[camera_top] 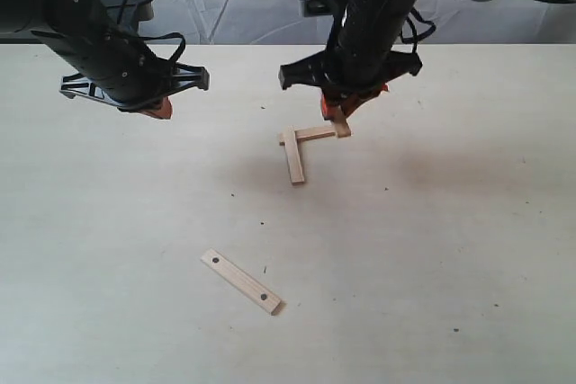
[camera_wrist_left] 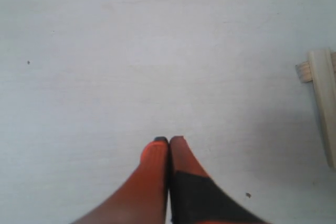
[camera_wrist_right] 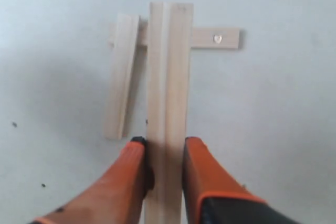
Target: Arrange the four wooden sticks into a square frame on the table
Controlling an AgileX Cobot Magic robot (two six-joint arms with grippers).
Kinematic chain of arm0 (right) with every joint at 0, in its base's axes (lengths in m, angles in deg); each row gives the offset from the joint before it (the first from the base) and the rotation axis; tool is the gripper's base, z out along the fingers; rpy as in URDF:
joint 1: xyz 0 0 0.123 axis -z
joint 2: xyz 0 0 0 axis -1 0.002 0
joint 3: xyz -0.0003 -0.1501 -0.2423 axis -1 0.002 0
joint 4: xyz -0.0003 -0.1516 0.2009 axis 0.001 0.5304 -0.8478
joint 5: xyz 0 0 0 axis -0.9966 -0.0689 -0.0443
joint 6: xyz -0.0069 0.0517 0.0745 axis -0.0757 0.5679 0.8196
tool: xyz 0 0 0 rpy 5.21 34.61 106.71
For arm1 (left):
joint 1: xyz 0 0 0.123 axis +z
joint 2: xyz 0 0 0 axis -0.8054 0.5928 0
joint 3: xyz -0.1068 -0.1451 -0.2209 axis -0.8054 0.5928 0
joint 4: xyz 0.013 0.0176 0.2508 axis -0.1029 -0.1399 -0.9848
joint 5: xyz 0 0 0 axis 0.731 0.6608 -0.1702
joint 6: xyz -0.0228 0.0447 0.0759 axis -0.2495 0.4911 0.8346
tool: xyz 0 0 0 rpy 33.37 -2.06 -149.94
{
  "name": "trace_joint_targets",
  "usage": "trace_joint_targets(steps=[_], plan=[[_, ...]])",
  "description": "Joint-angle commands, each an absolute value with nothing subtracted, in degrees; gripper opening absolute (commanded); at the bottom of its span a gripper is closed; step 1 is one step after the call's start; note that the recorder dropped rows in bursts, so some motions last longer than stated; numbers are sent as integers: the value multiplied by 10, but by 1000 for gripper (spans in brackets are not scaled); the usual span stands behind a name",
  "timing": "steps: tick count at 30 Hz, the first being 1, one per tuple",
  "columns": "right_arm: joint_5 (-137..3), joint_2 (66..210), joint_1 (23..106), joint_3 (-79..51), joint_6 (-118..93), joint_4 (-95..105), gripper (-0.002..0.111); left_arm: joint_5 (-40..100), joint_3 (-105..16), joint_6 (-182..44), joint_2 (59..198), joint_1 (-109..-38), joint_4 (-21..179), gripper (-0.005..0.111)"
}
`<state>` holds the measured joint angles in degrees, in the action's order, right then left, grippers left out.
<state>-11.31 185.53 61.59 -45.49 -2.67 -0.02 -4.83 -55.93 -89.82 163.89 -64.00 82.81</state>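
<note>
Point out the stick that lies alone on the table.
The stick low in the exterior view, touching nothing. Two others meet in an L, and the right end effector holds the fourth.

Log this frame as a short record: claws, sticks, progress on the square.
left claw: shut, empty, over bare table
right claw: closed on the held stick, over the L pair
L pair: two sticks overlapping at one corner, flat on the table
loose stick: lying apart from the L, a hole near each end
progress: two sides laid, third in the claw, square not yet closed
</note>
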Motion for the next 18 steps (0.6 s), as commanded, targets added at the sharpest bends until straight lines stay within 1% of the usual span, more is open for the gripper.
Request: trace_joint_targets(steps=[1,6,10,12,15,17,18], plan=[[-134,1866,618,-367,-15,-20,0,-47,-557,-898,1633,-640,830,0],[-189,1870,618,-298,-14,-25,1,-47,-557,-898,1633,-640,831,0],[-208,1870,618,-287,-12,-25,1,-47,-557,-898,1633,-640,831,0],[-211,1869,618,-287,-12,-25,3,-47,-557,-898,1633,-640,831,0],[-208,1868,618,-287,-12,-26,21,-46,-557,-898,1633,-640,831,0],[-202,1868,618,-287,-12,-27,38,-46,-557,-898,1633,-640,831,0],[-201,1867,618,-287,-12,-29,44,-46,-557,-898,1633,-640,831,0]])
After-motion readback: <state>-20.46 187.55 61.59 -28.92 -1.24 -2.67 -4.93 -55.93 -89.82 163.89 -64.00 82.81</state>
